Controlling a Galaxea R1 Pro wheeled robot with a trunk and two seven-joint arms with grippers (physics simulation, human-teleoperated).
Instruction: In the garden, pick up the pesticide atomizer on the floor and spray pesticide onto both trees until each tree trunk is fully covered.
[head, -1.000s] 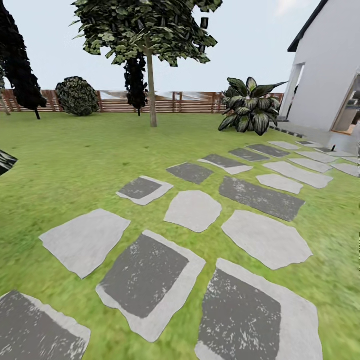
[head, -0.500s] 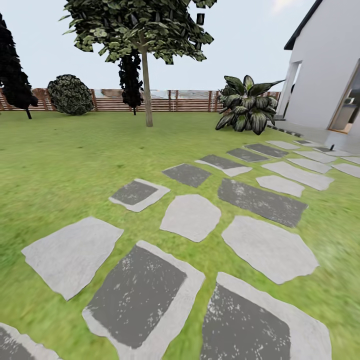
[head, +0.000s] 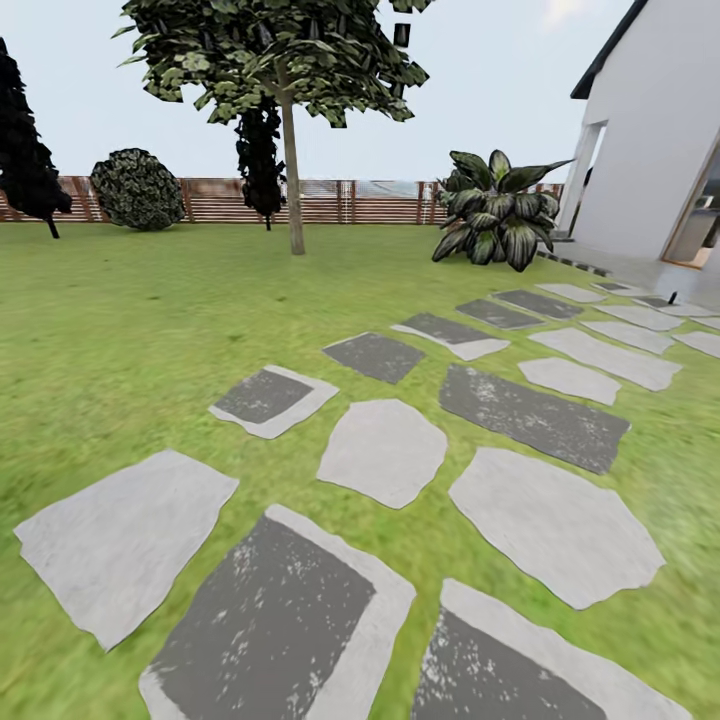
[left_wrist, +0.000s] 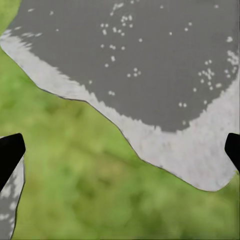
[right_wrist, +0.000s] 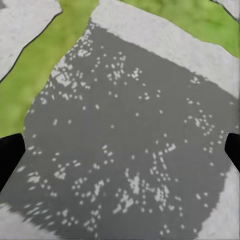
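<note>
One tree with a blocky green crown (head: 270, 55) stands on the lawn far ahead, and its straight grey-brown trunk (head: 293, 190) is bare. The stone-slab floor (head: 385, 450) runs from under me toward the house. On a distant slab by the house stands a tiny dark speck (head: 672, 297), too small to identify. The second tree and any pesticide are out of view. My left gripper (left_wrist: 120, 150) is open over a dark slab's pale edge and grass. My right gripper (right_wrist: 120, 150) is open over a dark speckled slab. Both hold nothing.
A brown slat fence (head: 340, 200) closes the far side of the lawn. A round bush (head: 137, 188) and dark columnar trees (head: 262, 150) stand before it. A striped palm plant (head: 495, 210) grows beside the white house (head: 650, 150) at the right.
The whole head view has shifted. The slabs have slid nearer and lower and the tree sits slightly further left, so the camera has moved forward.
</note>
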